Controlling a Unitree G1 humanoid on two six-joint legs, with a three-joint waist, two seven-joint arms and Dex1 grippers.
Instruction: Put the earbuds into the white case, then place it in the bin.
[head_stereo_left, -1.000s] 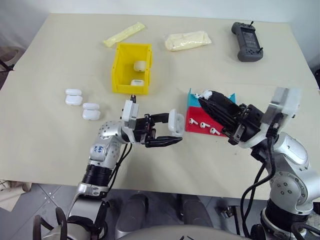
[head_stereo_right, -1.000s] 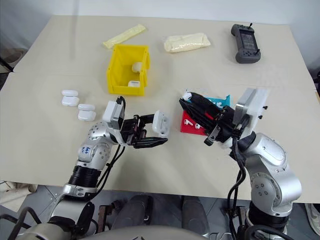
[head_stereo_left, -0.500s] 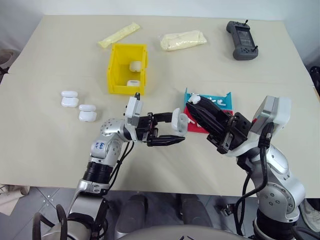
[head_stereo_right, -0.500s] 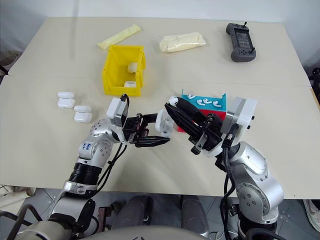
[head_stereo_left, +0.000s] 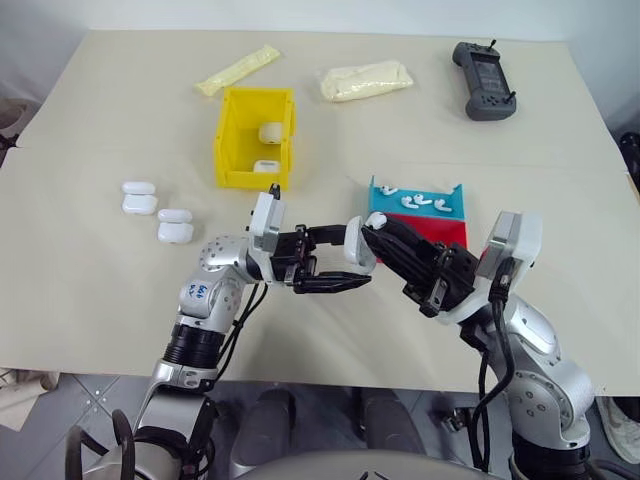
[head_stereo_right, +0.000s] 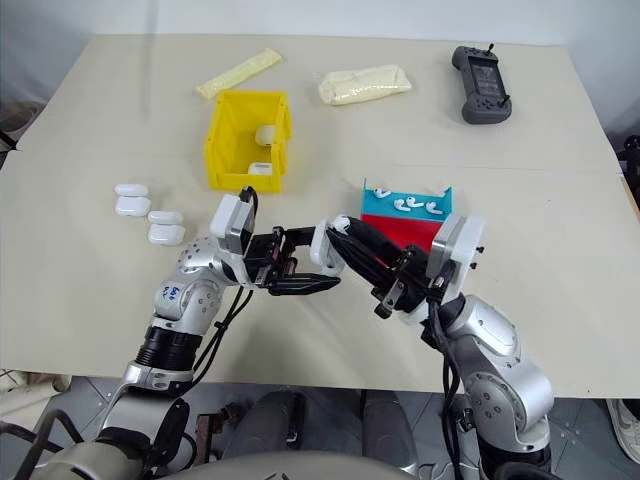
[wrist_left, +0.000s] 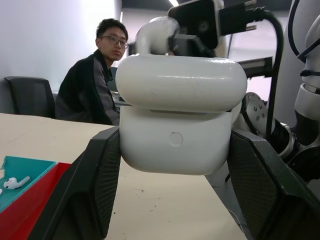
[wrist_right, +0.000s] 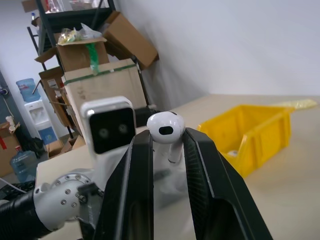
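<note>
My left fingers (head_stereo_left: 345, 268) clamp the case (head_stereo_left: 356, 243), held above the bench (head_stereo_left: 100, 280) near the red tray (head_stereo_left: 440, 226). My right fingers (head_stereo_left: 372, 222) pinch an earbud (wrist_right: 165, 128), bulb up, just beside the case; the stem must come down into it.

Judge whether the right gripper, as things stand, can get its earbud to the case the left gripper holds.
Probably yes: the right gripper, shut on an earbud, is right beside the case in the left gripper, nothing between them.
</note>
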